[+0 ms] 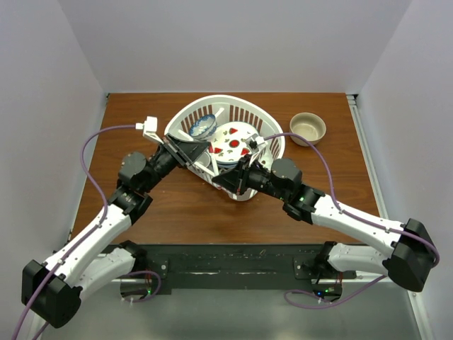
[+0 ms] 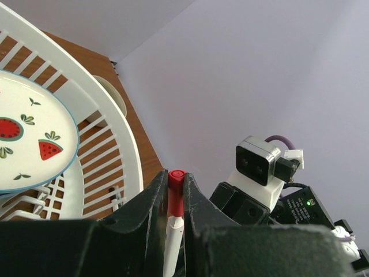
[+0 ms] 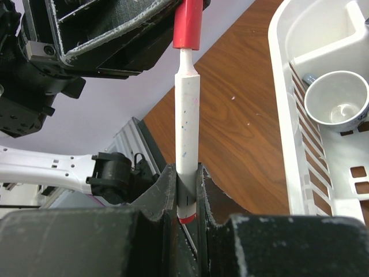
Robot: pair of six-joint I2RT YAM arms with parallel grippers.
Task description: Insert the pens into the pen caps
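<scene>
My left gripper (image 2: 176, 176) is shut on a red pen cap (image 2: 176, 193). My right gripper (image 3: 185, 170) is shut on the rear end of a white-barrelled pen (image 3: 187, 127). The pen's tip sits inside the red cap (image 3: 188, 26), with a short narrow neck showing below the cap's mouth. From above, the two grippers meet at the basket's near side, the left gripper (image 1: 200, 150) and the right gripper (image 1: 230, 177) with the pen (image 1: 211, 166) between them. The other pens and caps are out of view.
A white ribbed basket (image 1: 272, 124) stands at the table's back middle, right behind the grippers. It holds a watermelon-print plate (image 1: 233, 142) and a blue-patterned bowl (image 1: 202, 127). A beige bowl (image 1: 308, 129) stands to its right. A small cup (image 3: 337, 107) sits in the basket.
</scene>
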